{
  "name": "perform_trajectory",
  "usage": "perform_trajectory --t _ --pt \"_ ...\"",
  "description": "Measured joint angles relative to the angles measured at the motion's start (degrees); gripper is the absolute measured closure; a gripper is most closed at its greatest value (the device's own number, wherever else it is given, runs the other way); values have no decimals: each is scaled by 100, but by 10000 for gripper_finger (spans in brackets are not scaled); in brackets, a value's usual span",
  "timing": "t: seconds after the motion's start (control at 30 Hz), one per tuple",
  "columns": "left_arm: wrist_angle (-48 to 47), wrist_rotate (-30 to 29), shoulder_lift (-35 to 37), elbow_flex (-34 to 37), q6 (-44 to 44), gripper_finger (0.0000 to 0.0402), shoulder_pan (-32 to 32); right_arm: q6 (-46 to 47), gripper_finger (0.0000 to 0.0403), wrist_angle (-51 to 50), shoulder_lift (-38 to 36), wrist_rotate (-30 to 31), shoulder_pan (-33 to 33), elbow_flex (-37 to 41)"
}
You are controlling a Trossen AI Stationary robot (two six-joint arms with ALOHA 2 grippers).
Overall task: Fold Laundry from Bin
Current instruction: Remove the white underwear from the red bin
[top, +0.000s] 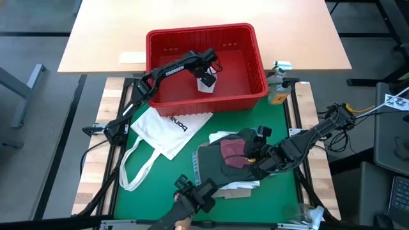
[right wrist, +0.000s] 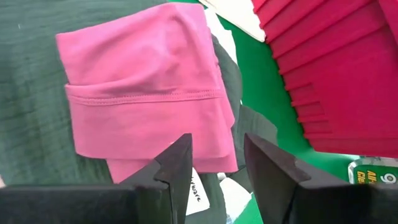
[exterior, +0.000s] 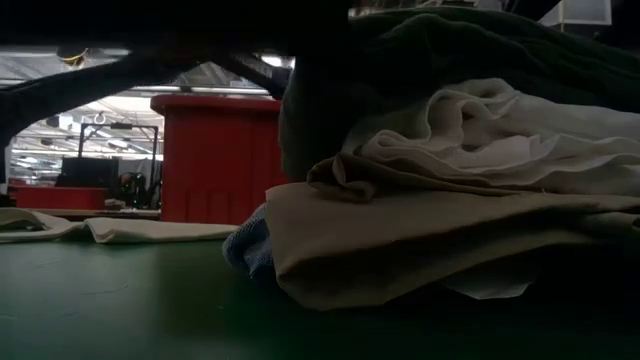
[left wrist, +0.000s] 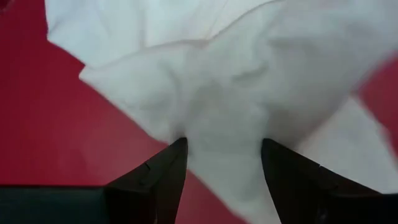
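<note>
The red bin stands at the far side of the green mat. My left gripper reaches down into it, open, its fingers on either side of a small white piece of laundry that lies crumpled on the bin's floor. At the near right is a stack of folded laundry: a maroon piece lies on a dark green-grey top, with white cloth and a tan shirt beneath. My right gripper hangs open above the maroon piece. My left gripper comes from above, slanting down, with a raised fold of the white piece between its open fingers. I cannot tell whether the fingers touch the cloth. The piece lies on the bin's floor.
A white tote bag with black lettering and long straps lies on the mat left of the stack. A yellow bottle stands by the bin's right wall. A dark fixture sits at the near edge. A pale wooden table lies beyond the bin.
</note>
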State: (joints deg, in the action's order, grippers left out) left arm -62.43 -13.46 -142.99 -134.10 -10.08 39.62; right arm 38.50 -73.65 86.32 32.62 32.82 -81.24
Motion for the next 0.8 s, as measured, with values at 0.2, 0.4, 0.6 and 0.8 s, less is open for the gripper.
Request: perform_trajectory --t 0.2,0.4,0.6,0.8 --pt "997 -372 -394 0 7 201 176 -143 258 0 0 -22 -40 1" --pt "1790 -195 -548 -9 -1 201 322 -146 258 -36 0 -17 -75 1" --pt "1844 -93 -547 56 -10 201 392 -152 258 -44 0 18 -333 0" --pt "1939 356 -508 327 -312 201 490 -193 258 -44 0 -247 -573 0"
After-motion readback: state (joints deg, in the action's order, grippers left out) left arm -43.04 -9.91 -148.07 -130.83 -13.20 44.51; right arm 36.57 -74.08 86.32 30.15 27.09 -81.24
